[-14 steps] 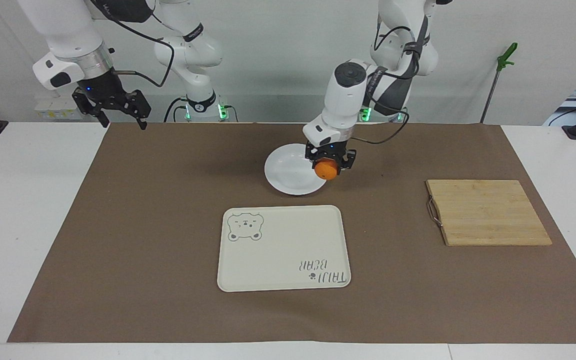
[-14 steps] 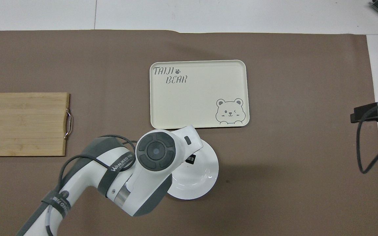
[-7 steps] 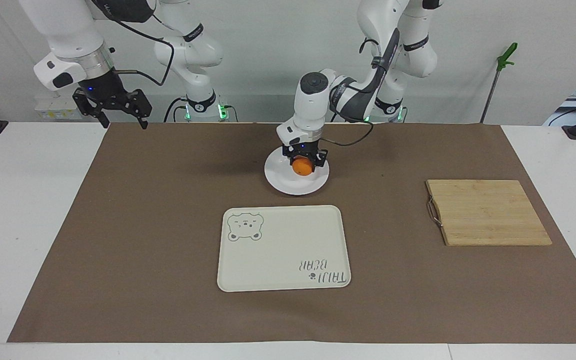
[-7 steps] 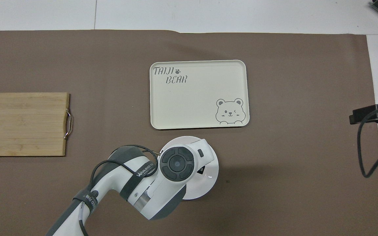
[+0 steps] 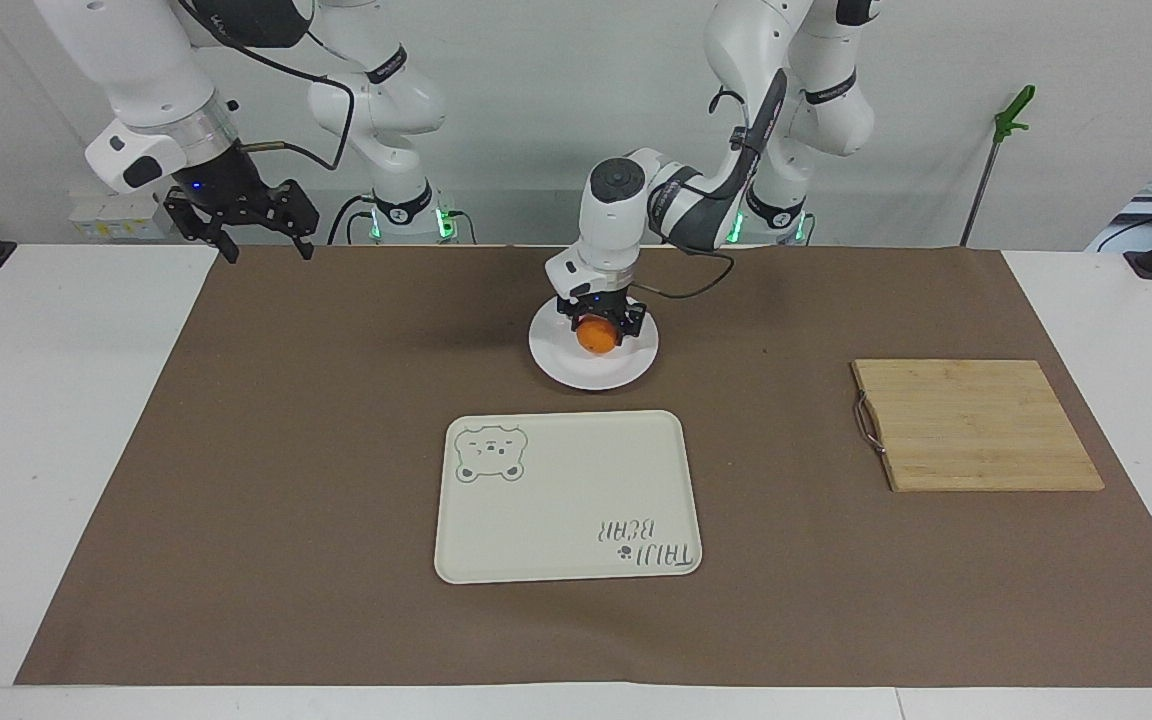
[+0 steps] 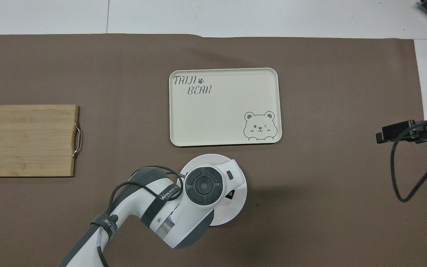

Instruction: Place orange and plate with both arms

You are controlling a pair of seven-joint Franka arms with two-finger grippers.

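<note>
The white plate (image 5: 576,376) lies on the brown mat, nearer to the robots than the cream tray. My left gripper (image 5: 597,338) points down into the plate's middle and is open around the orange (image 5: 595,337), which sits low in the dish; I cannot tell whether it rests on it. In the overhead view the left arm's wrist (image 6: 203,184) covers the orange and most of the plate (image 6: 235,209). My right gripper (image 5: 269,250) is open and empty, in the air over the mat's edge at the right arm's end.
A cream tray with a bear drawing (image 5: 566,497) lies farther from the robots than the plate. A bamboo cutting board (image 5: 976,424) with a metal handle lies toward the left arm's end. The brown mat (image 5: 286,480) covers most of the table.
My left gripper has carried the orange from the plate's edge to over its middle and lowered it into the dish. My right gripper has shifted slightly toward the table's middle.
</note>
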